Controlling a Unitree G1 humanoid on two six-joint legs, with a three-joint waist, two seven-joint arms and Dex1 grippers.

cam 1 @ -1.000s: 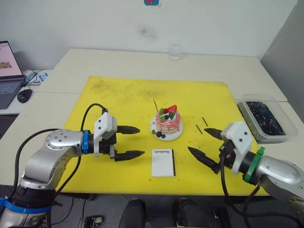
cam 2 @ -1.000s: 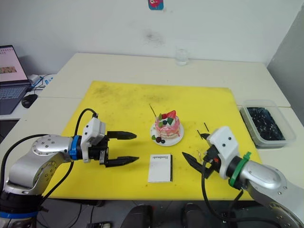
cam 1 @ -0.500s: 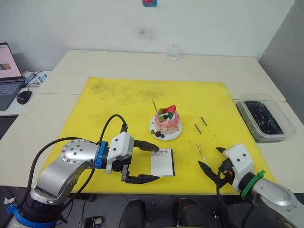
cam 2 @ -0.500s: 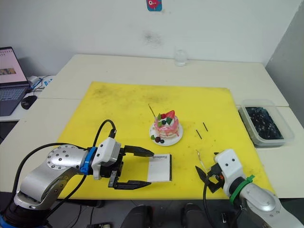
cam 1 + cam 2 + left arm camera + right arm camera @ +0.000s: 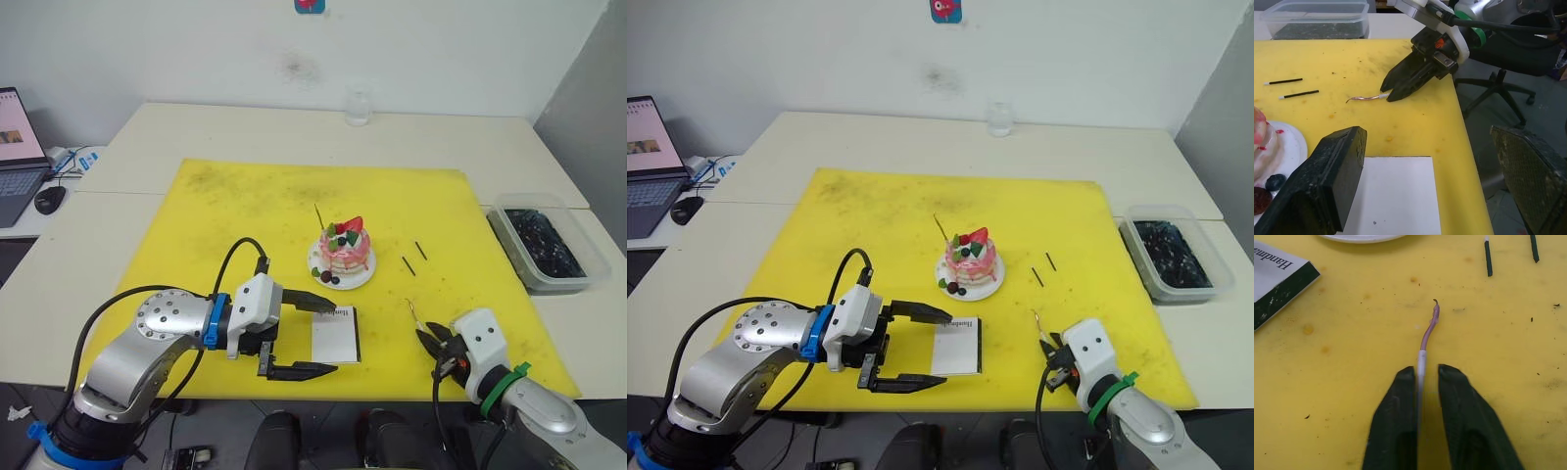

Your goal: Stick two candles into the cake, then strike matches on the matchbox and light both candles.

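The pink cake sits on its white plate mid-mat, with one thin candle standing tilted at its far left side. A second candle lies flat on the yellow mat. My right gripper is closing on its white end, near the mat's front right. Two black matches lie right of the cake. The white matchbox lies in front of the cake. My left gripper is open, its fingers straddling the box's left part just above it.
A clear plastic container of dark pieces stands off the mat's right edge. A glass stands at the table's far side. A laptop and mouse sit on the side table at left.
My right gripper's fingers are closing on the white end of the lying candle. My left gripper has edged further over the matchbox, staying open.
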